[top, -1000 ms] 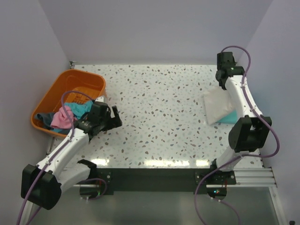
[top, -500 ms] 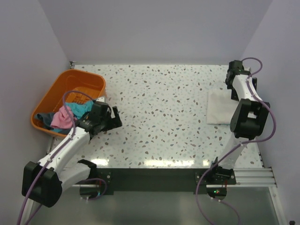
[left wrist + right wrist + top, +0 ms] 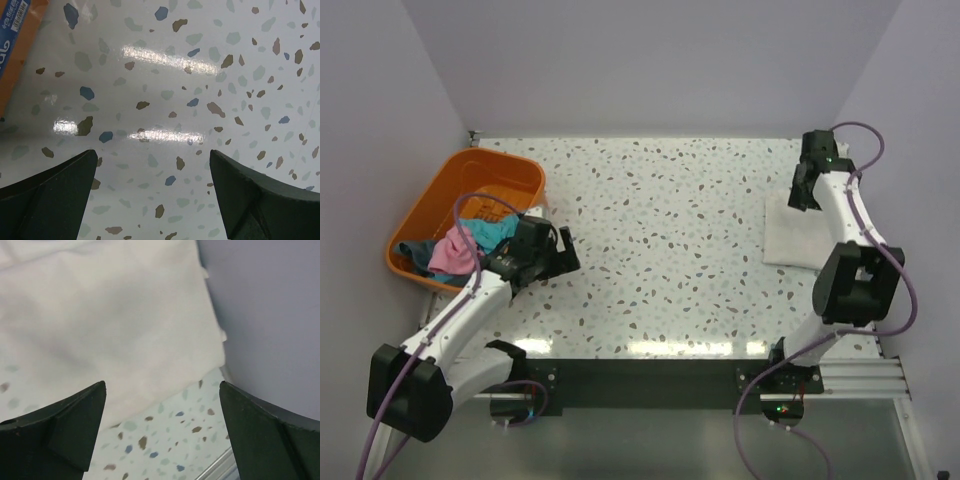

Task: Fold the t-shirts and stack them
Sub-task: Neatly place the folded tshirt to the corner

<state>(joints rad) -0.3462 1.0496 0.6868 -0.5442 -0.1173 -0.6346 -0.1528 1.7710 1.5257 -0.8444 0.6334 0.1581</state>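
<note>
Two grippers noted, neither holding anything. Left gripper [image 3: 153,162]: jaws wide apart, hanging over the bare table [image 3: 660,220] just beside the orange basket [image 3: 495,178]. Right gripper [image 3: 162,387]: jaws equally wide, poised over the far end of the cream shirt [image 3: 788,238].

The cream shirt lies folded into a flat rectangle at the right side of the table, close to the side wall [image 3: 270,315]. Its logo is not visible, and a teal shirt lies beneath it. A teal garment [image 3: 492,228] sits crumpled in the basket, tangled with a pink cloth [image 3: 453,252]. Judgement: at least two shirts are folded and stacked, and the basket contents are not yet dealt with.

Risks from here:

1. The right gripper sits close over the folded shirt. If it descends or sweeps sideways with open fingers, a fingertip may snag the top layer and pull the fold open. It may also shove the cloth against the wall and bunch it.
2. The teal and pink pieces overlap, so a pinch taken there may lift both together.
3. The light plastic basket may slide or tip if cloth drags on its rim.
</note>
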